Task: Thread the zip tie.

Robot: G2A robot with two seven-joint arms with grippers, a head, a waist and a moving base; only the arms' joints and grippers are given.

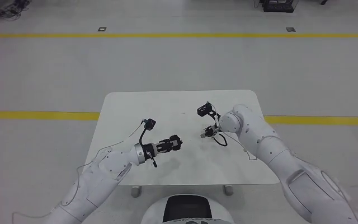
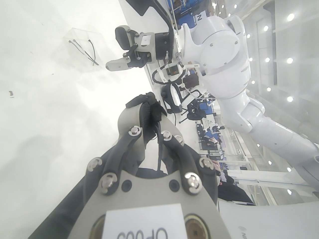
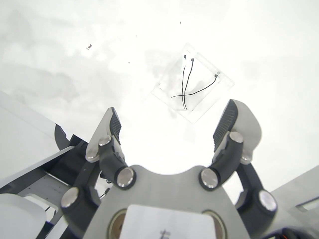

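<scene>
Left pincer [image 2: 147, 100] seemingly closed, right pincer [image 3: 172, 108] spread wide

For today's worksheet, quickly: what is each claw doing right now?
Left claw: closed on a zip tie.
Right claw: open, empty.

Black zip tie [image 2: 158, 155], more black ties [image 3: 185, 80] in a clear box [image 3: 211, 93] — white table [image 1: 168, 112], ribbed black pads [image 3: 225, 120].
</scene>
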